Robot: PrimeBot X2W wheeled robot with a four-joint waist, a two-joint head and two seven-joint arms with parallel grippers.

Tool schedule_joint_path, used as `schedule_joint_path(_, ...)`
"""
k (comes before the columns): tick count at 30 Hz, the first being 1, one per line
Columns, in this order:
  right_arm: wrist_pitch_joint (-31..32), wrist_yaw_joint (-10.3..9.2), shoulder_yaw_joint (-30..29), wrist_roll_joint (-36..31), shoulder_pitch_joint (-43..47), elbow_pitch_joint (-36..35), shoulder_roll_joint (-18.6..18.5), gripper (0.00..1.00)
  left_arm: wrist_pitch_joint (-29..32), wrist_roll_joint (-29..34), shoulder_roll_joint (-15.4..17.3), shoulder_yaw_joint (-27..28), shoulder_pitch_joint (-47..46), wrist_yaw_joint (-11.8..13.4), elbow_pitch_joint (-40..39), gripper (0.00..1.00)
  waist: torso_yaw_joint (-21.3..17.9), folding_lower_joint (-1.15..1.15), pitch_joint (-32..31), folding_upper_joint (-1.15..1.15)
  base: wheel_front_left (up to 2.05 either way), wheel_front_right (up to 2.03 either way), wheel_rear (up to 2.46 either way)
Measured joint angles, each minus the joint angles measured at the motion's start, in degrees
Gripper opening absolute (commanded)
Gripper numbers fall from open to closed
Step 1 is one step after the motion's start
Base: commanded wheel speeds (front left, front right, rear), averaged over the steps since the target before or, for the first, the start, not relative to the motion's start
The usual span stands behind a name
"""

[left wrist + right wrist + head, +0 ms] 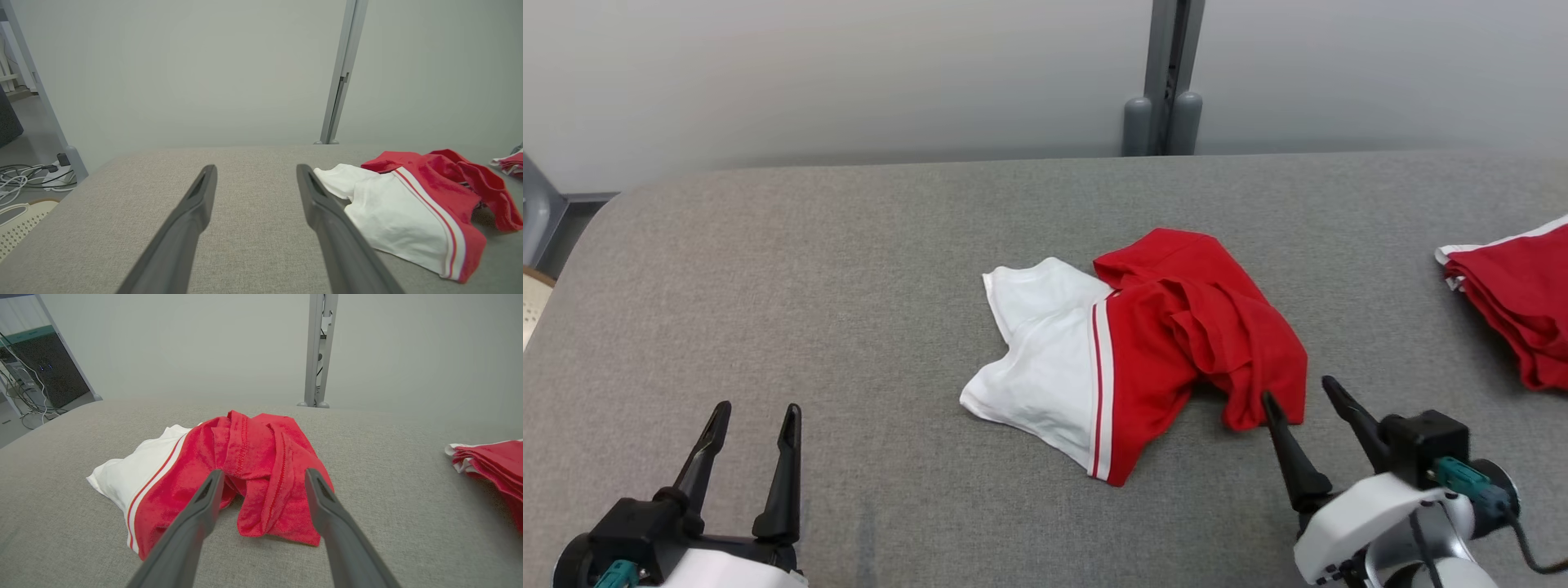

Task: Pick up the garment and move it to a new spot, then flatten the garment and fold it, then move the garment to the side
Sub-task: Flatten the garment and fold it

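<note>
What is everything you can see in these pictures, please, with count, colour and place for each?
garment: one, red and white, crumpled, middle of the table.
folded clothes: one pile, red with white trim, table's right edge.
table: one, grey cloth top.
post: one, grey, behind the table.
cables: one bundle, white and dark, floor left of the table.
basket: one, cream, holed, floor beside the cables.
left gripper: one, dark jaws open, over bare table, lower left.
right gripper: one, dark jaws open, at the garment's red near edge.
</note>
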Motion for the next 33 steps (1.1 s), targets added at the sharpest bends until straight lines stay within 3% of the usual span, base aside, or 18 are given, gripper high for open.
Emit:
schedule_joint_path(6, -0.92, 0.0, 5.24, -1.15, -7.2, 8.56, -0.57, 1.0, -0.25, 0.32, -0.57, -1.51, -3.03, -0.8, 1.21, 1.0, 2.56, 0.0, 2.3, 0.0, 0.0, 0.0, 0.0)
schedule_joint_path(11, -3.14, 0.0, 6.01, -2.15, -13.18, 16.77, -0.53, 1.0, -0.71, 0.6, -1.11, -2.42, -5.2, -1.48, 2.43, 1.0, 4.21, 0.0, 3.96, 0.0, 0.0, 0.0, 0.0)
schedule_joint_path(14, -4.72, 0.0, 5.71, -2.3, -15.44, 20.17, -0.46, 0.03, -0.94, 0.68, -1.32, -2.87, -5.89, -1.8, 3.12, 1.0, 4.77, 0.0, 4.53, 0.0, 0.0, 0.0, 0.0)
schedule_joint_path(23, -8.68, 0.01, 1.16, -0.68, -18.11, 23.43, -0.6, 0.0, -1.85, 0.69, -1.43, -2.72, -6.45, -1.94, 3.77, 1.0, 3.65, 0.0, 5.39, 0.0, 0.0, 0.0, 0.0)
schedule_joint_path(33, -9.39, 0.0, -15.21, 1.15, -14.34, 21.7, -2.32, 0.0, -2.3, 0.99, -1.38, -2.77, -7.43, -1.92, 3.75, 1.0, 2.18, 0.0, 6.07, 0.0, 0.0, 0.0, 0.0)
